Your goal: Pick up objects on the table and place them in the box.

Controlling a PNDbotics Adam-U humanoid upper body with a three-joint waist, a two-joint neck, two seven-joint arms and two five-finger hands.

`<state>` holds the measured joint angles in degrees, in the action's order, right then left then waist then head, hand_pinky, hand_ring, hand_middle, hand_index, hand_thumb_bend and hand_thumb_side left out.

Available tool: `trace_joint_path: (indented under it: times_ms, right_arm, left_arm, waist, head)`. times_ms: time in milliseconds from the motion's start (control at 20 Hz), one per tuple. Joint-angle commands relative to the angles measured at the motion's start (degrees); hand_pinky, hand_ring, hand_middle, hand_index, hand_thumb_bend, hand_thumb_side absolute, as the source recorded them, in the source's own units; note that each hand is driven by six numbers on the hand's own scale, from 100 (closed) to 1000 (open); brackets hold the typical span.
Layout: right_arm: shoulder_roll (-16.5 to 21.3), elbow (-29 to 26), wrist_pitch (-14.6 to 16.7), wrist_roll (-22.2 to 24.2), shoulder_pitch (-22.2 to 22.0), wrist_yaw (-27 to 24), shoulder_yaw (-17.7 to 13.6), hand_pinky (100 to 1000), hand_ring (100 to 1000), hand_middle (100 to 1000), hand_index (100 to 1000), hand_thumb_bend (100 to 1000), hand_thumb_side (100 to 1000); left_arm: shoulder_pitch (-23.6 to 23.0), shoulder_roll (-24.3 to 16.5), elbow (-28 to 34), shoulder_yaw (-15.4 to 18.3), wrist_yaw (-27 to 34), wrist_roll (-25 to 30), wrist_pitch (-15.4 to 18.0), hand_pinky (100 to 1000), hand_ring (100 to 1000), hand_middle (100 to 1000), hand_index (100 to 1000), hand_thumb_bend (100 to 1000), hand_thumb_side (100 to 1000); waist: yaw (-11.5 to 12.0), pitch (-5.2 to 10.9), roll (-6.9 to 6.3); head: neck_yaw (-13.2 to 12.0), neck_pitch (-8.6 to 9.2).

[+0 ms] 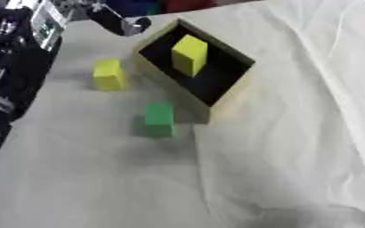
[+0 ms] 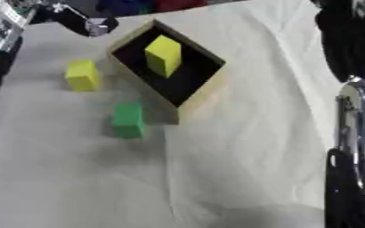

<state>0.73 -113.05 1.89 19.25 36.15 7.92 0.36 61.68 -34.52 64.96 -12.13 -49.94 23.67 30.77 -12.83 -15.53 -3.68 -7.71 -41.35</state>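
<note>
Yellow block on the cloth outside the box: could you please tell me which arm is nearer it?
Left. The left arm lies along the view's left edge, close beside the yellow block; the right arm is at the far right edge, beyond the box.

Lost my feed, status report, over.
Both hands seen. One yellow block in the box; another yellow block and the green block on the cloth. Nothing blocking them.

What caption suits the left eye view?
One yellow block in the box; another yellow block and a green block outside on white cloth.
</note>
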Motion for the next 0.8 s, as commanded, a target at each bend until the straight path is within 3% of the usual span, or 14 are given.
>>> trace_joint_path:
  times_ms: [50, 350, 450, 500, 550, 800]
  right_arm:
    - [0.1, -1.0, 0.1, -0.2, 0.3, 0.4, -0.1, 789, 778, 595, 727, 100, 998]
    - [-0.4, -0.9, 0.2, -0.4, -0.1, 0.9, 0.0, 789, 778, 594, 726, 100, 999]
    - [-0.4, -0.9, 0.2, -0.5, -0.2, 0.9, 0.0, 789, 778, 594, 726, 100, 1000]
    - [-0.4, -0.9, 0.2, -0.5, -0.2, 0.9, 0.0, 789, 778, 594, 726, 100, 1000]
    - [-0.4, -0.9, 0.2, -0.5, -0.3, 1.0, 0.0, 788, 778, 594, 726, 100, 999]
    - [-0.4, -1.0, 0.1, -0.6, -0.3, 0.9, -0.2, 788, 777, 593, 725, 100, 996]
  left_arm:
    - [-0.4, -3.9, 1.7, 0.1, 1.0, 2.3, -1.4, 709, 767, 762, 907, 338, 407]
    - [-2.0, -4.8, 0.4, 0.4, -1.8, 5.2, -3.8, 724, 785, 788, 919, 402, 411]
    - [-2.4, -5.0, -0.6, 0.4, -3.2, 6.0, -4.4, 735, 800, 807, 930, 434, 456]
    - [-2.4, -4.9, -1.1, 0.4, -3.8, 6.3, -4.5, 742, 807, 813, 934, 485, 575]
    - [-2.6, -4.9, -1.7, 0.5, -4.4, 6.6, -4.7, 746, 811, 816, 937, 507, 611]
    - [-2.7, -4.3, -5.8, 1.3, -7.4, 7.3, -4.7, 746, 815, 816, 936, 503, 637]
  waist:
    - [0.5, 1.72, 0.42]
    - [1.2, 2.33, 1.00]
    - [1.4, 2.38, 1.00]
    - [1.4, 2.39, 1.00]
    - [1.4, 2.40, 0.99]
    - [1.2, 2.28, 1.04]
  head:
    - [0.7, -0.79]
    - [1.0, -1.03]
    - [1.1, -1.04]
    - [1.2, -1.03]
    - [1.2, -1.05]
    - [1.3, -0.85]
